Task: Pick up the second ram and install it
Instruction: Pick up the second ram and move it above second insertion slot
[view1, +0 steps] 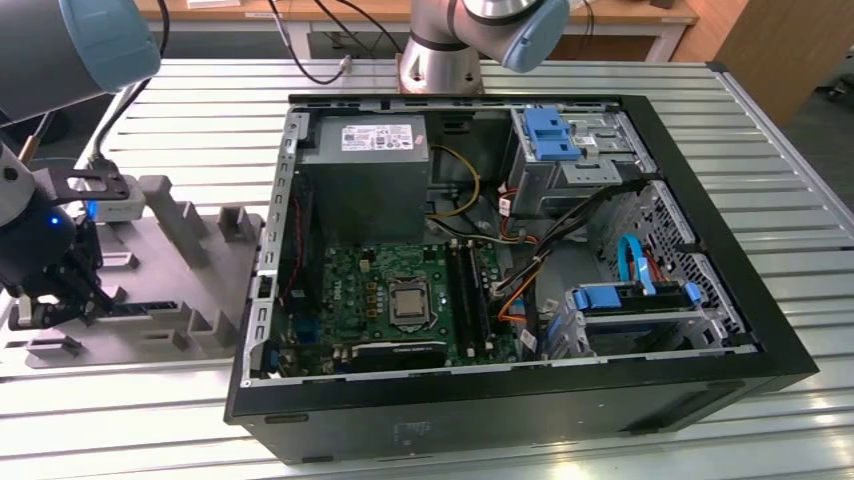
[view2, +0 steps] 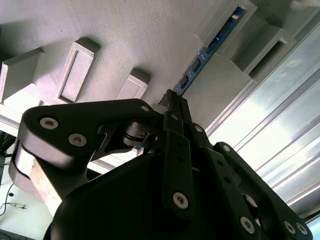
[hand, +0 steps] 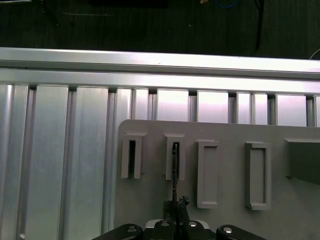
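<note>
Ram (view2: 209, 49) (on edge) runs lengthwise along tray slot (hand: 168, 150).

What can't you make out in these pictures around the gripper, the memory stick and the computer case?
- The second ram: the first wrist view shows it edge-on, so its chips are hidden. In the second wrist view the gripper covers its near end.
- In the exterior view, the gripper's dark body hides one end of the stick on the grey tray.
- The motherboard slots: too small in the exterior view to tell whether any is filled.
</note>
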